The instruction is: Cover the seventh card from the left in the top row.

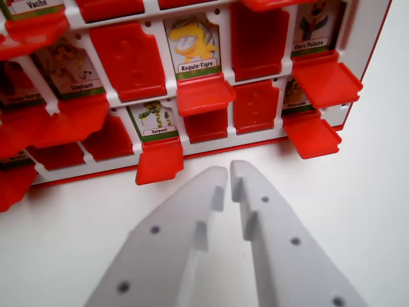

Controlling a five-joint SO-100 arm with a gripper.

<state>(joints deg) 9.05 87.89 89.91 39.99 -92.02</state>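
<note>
Gripper (229,174) fills the lower middle of our wrist view, its two white fingers (172,236) drawn nearly together with only a thin gap at the tips, and nothing between them. We see it hanging over the pale table (377,211), just short of the front edge of the game board (192,144), not touching it.

We look at a white board with red flaps and animal cards set in rows. In the nearest row, the Serpent card (153,119) shows, its red flap (159,160) folded down toward us, just beside the tip of the finger on the wrist view's left. To its right two flaps stand raised and hide their cards, and then a card that seems to read Crocodile (295,97) shows, half hidden, with its flap (312,135) down.

One row back, the Requin-Tigre card (192,43) lies uncovered with its flap (206,94) lowered, the Elephant card (69,64) shows at the wrist view's left, and the Ours Polaire card (314,27) at the right, its flap (326,80) also down. A Vache label (35,5) peeks in at the top left.

Which card is the seventh in the top row we cannot tell from this view
</note>
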